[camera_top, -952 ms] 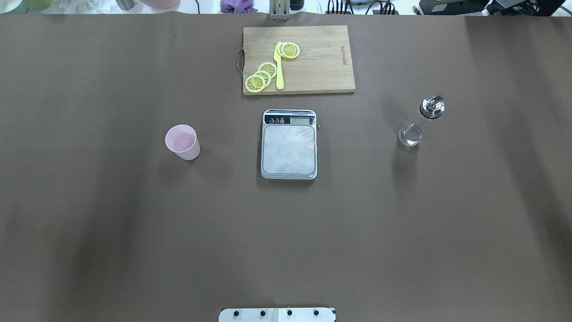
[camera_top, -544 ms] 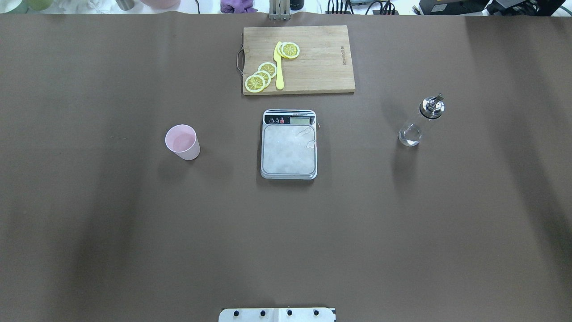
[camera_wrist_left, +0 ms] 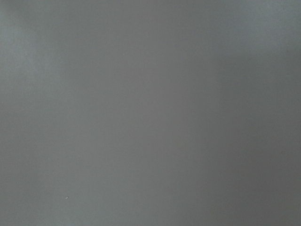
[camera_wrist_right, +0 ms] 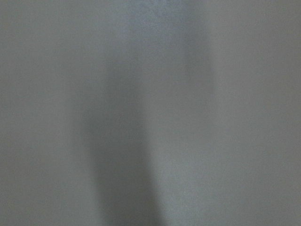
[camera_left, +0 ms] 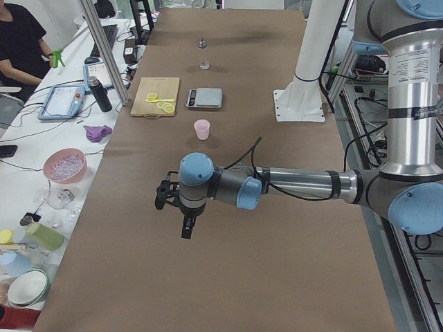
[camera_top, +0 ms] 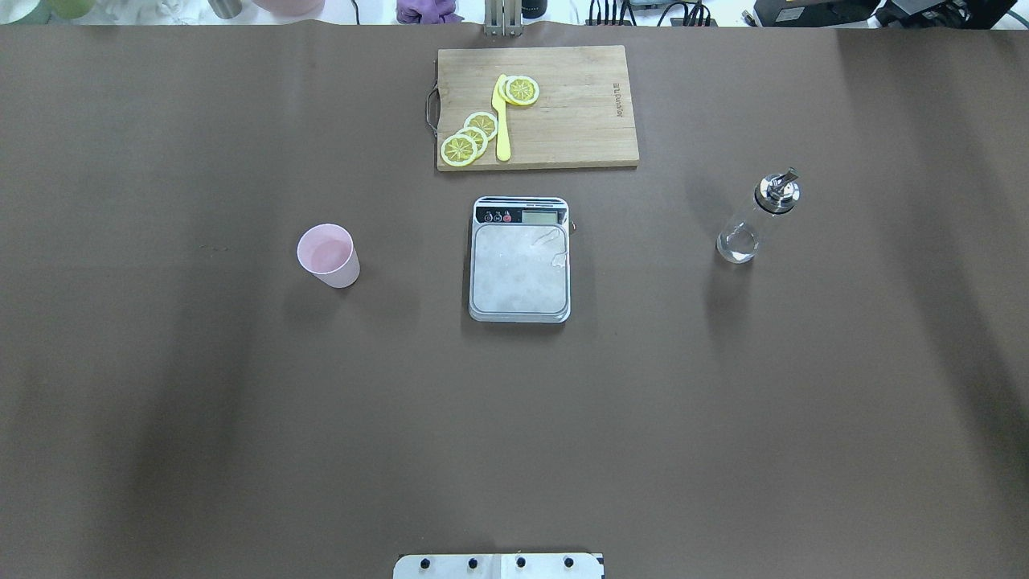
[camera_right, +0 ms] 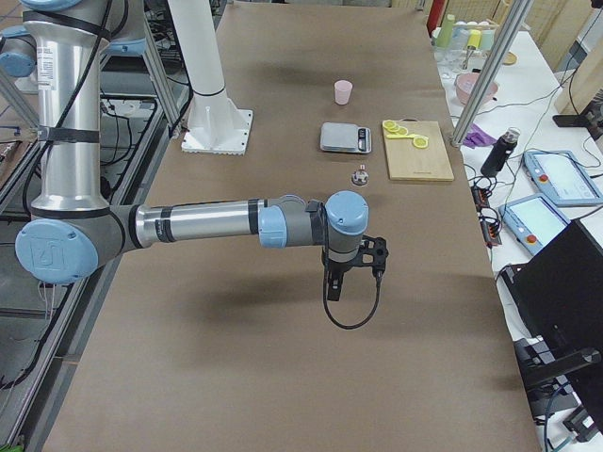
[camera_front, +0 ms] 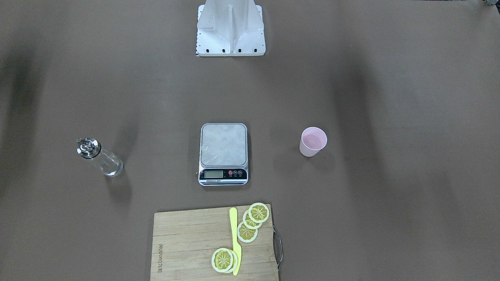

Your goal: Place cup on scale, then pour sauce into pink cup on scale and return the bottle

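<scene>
The cup [camera_top: 327, 254] is showing pale pink, the scale [camera_top: 520, 277] silver with a black strip, the bottle [camera_top: 752, 225] clear, silver-capped; the table [camera_top: 241, 402] is looking brown, the slices [camera_top: 459, 149] yellow, seemingly segment-patterned.

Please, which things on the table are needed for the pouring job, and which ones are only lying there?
For the job:
cup, on the table, not yet on the scale
scale, in the middle
bottle, upright on the robot's right side

Just lying about:
cutting board, beyond the scale
lemon slices, on the board
yellow knife, on the board
</scene>
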Controlling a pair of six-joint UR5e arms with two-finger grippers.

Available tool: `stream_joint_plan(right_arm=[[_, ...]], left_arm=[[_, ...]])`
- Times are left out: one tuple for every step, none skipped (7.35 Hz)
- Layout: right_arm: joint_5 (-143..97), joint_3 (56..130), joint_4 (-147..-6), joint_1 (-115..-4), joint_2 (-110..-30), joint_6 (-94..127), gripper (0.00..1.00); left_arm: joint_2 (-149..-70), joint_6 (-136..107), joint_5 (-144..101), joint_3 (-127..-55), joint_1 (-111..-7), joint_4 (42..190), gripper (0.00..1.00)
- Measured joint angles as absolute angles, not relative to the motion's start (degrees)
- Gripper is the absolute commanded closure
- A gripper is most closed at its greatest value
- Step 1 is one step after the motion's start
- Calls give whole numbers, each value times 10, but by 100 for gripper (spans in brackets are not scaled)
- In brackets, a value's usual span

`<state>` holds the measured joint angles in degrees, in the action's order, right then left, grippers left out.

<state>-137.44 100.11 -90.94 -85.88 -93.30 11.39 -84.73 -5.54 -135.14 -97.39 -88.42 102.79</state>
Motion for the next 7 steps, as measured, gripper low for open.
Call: stream_joint_plan(right_arm=[[-1376,998,-908,-858,-933,111,0],[-1376,993,-903,-857,-933,109,0],[-1376,985,-882,-857,-937,107,0],[-1375,969,-834,-857,-946,108,0],[-1375,950,-784,-855,-952,111,0],[-1375,937,-757,-852,-953,113,0],[-1375,932,-747,-850,-952,116,0]], left_arm=[[-847,-56,-1357,-975,-884,1028,2],[-847,-56,-1360,-975,-884,1027,2],[-848,-56,-1362,-976,-884,1026,2],[-848,-56,-1363,-976,-884,1026,2],[-848,-56,-1362,-975,-884,1025,2],[-848,-56,-1362,-975,-884,1024,2],[-848,-57,-1363,-975,-884,1023,2]])
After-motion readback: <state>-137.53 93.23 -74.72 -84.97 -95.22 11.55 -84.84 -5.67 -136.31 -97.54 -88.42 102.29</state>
